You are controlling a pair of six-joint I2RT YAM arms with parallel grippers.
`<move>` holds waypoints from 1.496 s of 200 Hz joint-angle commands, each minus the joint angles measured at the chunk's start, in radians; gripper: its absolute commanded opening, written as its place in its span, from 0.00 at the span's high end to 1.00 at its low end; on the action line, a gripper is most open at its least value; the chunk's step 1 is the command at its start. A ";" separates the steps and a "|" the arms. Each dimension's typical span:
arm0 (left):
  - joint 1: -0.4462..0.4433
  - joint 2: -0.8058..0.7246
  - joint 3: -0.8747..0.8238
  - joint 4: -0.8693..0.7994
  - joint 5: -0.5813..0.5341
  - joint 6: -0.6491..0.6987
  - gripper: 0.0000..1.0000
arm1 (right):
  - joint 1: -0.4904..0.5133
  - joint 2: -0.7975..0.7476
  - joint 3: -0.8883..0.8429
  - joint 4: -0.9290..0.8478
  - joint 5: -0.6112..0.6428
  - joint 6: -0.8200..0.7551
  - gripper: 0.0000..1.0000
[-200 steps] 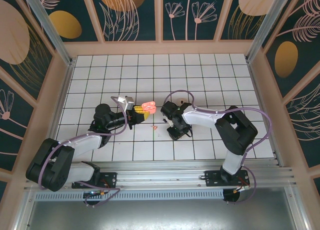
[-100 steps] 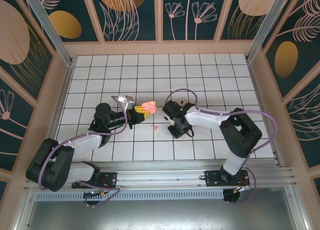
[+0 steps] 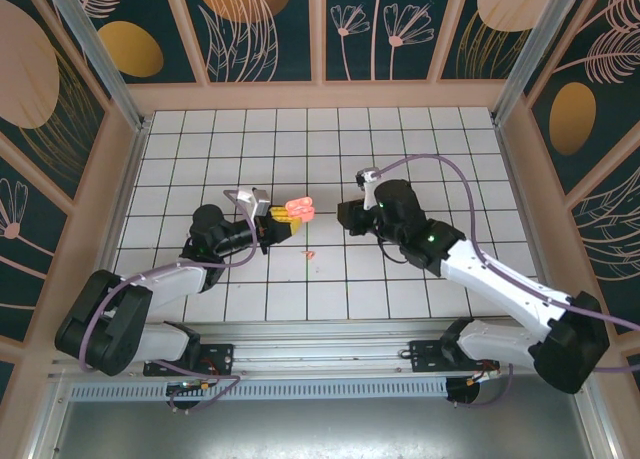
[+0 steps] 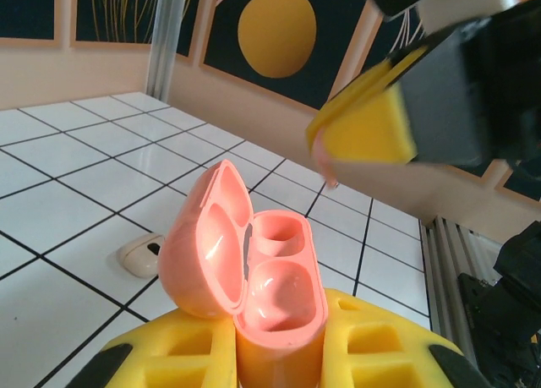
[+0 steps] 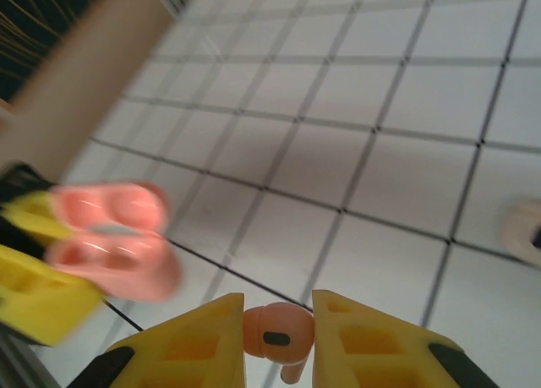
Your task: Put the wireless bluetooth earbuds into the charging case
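Note:
The pink charging case (image 4: pixel 275 299) stands upright with its lid open and both wells empty, and my left gripper (image 4: pixel 277 341) is shut on its lower body. From above, the case (image 3: pixel 298 211) sits at the tip of the left gripper (image 3: pixel 272 225). My right gripper (image 5: pixel 279 314) is shut on one peach earbud (image 5: pixel 275 333), stem pointing down, just right of the case (image 5: pixel 110 251); from above the right gripper (image 3: pixel 348 217) hovers about a tile from the case. A second earbud (image 4: pixel 141 255) lies on the tiles, also visible as the earbud (image 5: pixel 524 227) at the right edge.
A tiny red-orange speck (image 3: pixel 311 253) lies on the white tiled floor (image 3: pixel 400 149) between the arms. Wooden walls (image 3: pixel 320 94) ring the floor. The right gripper's yellow finger (image 4: pixel 363 130) hangs close above the case in the left wrist view.
The right gripper shut on an earbud, rose off the floor and swung back and up toward the case. The left gripper lifted the case slightly.

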 commanded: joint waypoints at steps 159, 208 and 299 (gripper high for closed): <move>-0.007 -0.028 0.037 0.032 -0.007 0.046 0.87 | 0.108 0.134 0.077 0.281 0.035 -0.026 0.79; -0.007 -0.043 0.041 0.004 -0.013 0.071 0.87 | 0.115 0.162 0.099 0.261 0.031 -0.029 0.79; -0.007 -0.078 0.046 -0.038 -0.029 0.102 0.87 | 0.159 0.196 0.148 0.118 0.109 -0.056 0.80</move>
